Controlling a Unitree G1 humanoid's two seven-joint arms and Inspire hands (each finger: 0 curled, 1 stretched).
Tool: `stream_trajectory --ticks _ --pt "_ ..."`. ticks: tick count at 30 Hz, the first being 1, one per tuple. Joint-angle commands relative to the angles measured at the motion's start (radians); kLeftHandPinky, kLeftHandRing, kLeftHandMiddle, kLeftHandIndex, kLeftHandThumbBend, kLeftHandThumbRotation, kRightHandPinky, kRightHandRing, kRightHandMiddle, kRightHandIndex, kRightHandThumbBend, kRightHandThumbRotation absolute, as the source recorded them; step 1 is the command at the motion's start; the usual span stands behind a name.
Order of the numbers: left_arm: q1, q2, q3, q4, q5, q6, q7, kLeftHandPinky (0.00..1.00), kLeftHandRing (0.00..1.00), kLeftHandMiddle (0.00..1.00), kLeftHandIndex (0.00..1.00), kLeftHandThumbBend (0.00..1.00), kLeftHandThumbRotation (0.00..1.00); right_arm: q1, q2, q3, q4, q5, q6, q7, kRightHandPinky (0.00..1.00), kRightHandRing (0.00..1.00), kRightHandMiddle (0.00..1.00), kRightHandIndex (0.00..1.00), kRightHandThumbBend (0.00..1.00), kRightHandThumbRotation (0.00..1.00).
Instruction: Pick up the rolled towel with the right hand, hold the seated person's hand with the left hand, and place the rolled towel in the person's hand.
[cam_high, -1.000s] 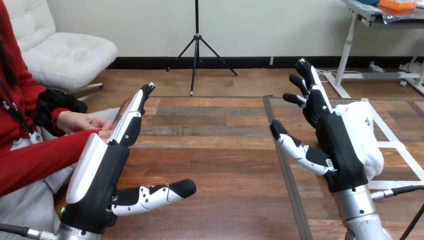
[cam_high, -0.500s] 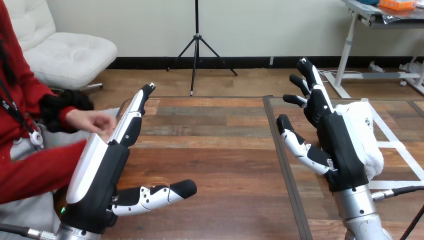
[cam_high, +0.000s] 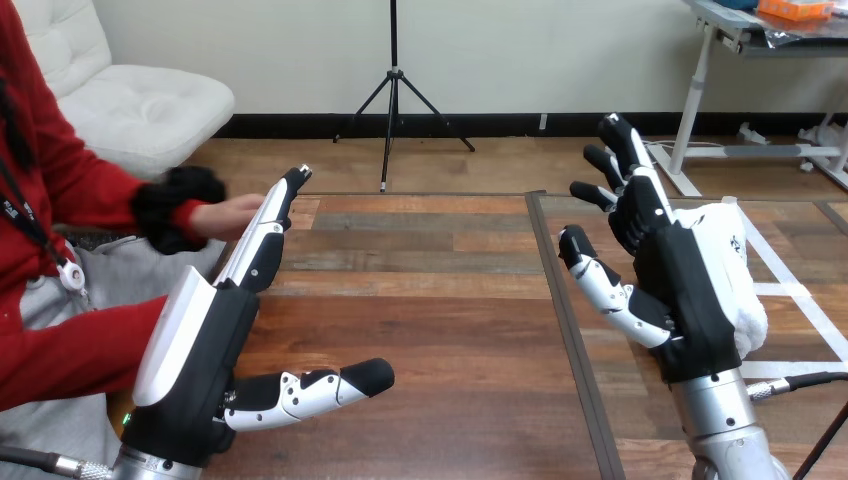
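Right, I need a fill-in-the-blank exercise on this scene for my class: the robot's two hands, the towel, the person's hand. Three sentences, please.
1. The rolled towel lies on the table beside the robot's ____ hand.
2. The left hand and right hand are both ____, holding nothing.
3. The person's hand is next to the ____ hand's fingers.
Missing words: right; open; left.

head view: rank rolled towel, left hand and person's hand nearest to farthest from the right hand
1. rolled towel: directly beside the right hand, on its right.
2. left hand: across the table, at left.
3. person's hand: far left, behind the left hand's fingers.
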Motion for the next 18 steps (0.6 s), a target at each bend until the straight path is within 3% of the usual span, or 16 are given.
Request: stream_trajectory --ticks 1,9,18 --pt "-0.057 -0.006 0.006 -0.023 -0.026 -0.004 0.002 0.92 0.98 1.00 1.00 1.00 0.66 -0.081 0.013 -0.005 -0.014 0.063 0.024 0.041 0.88 0.98 1.00 1.00 0.90 0.49" --pt "-0.056 -0.008 0.008 -0.020 -0.017 -0.011 0.009 0.92 0.98 1.00 1.00 1.00 0.65 -0.071 0.013 -0.012 -0.040 0.103 0.061 0.079 0.91 1.00 1.00 1.00 0.98 0.55" --pt "-0.054 -0.011 0.010 -0.018 -0.008 -0.012 0.014 0.93 0.97 1.00 1.00 1.00 0.65 -0.062 0.006 -0.021 -0.057 0.083 0.081 0.062 0.94 1.00 1.00 1.00 1.00 0.60"
